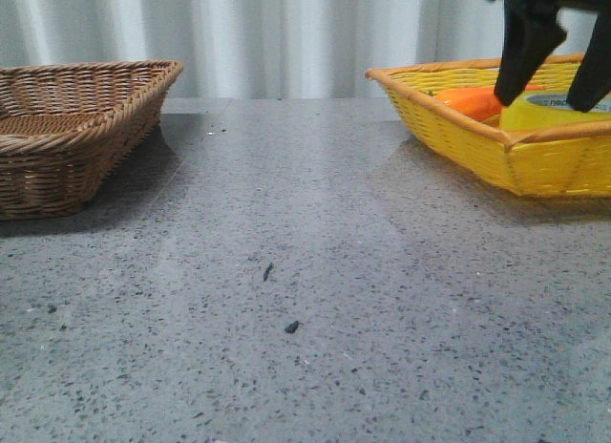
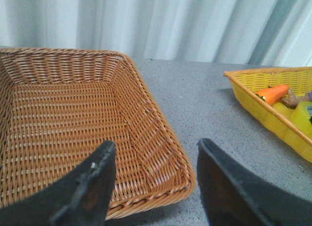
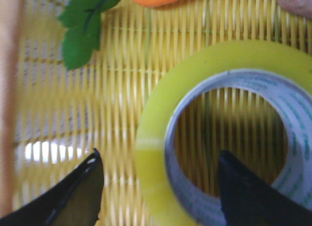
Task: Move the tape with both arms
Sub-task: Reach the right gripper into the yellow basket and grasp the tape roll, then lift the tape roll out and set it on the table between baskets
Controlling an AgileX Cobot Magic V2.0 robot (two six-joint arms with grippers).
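your right gripper (image 3: pixel 158 189) is over the yellow basket (image 1: pixel 535 161), jaws spread: 1 finger hangs inside the white core of the tape (image 3: pixel 156 138), the other outside its yellow wall. the tape lies flat in the yellow basket, just beside the orange carrot (image 1: pixel 468 101). your left gripper (image 2: pixel 156 187) hangs by the near corner of the brown basket (image 2: pixel 68 119), jaws apart and holding nothing. the risk, as i judge it: close too high and the wall slips out, or the roll tilts and snags the weave. it looks slick, so a shallow bite could drop it onto the surface (image 1: pixel 305 300) before the handover.
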